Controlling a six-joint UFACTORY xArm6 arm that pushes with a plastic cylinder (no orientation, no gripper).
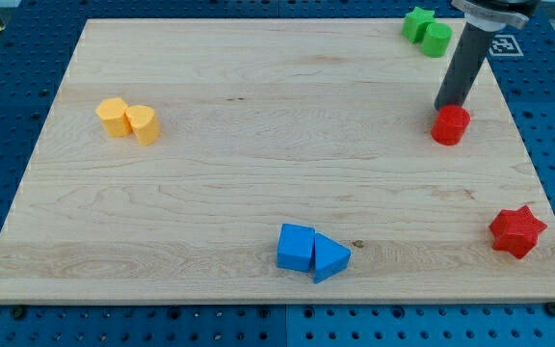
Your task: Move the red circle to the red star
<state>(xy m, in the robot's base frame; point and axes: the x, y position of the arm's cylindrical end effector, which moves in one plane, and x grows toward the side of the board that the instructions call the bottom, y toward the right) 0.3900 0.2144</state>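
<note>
Rod end effector, no jaws to open or close; my tip (pixel 445 106) touches the red circle (pixel 450 125) on its upper-left side. Red star (pixel 517 231) lies well below the tip and to its right, near the wooden worktop (pixel 258 173) edge. Green blocks (pixel 426 31) sit just above.

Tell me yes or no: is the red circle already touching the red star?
No. The red circle sits apart from the red star, with bare board between them, and my tip is at the circle's upper-left edge.
</note>
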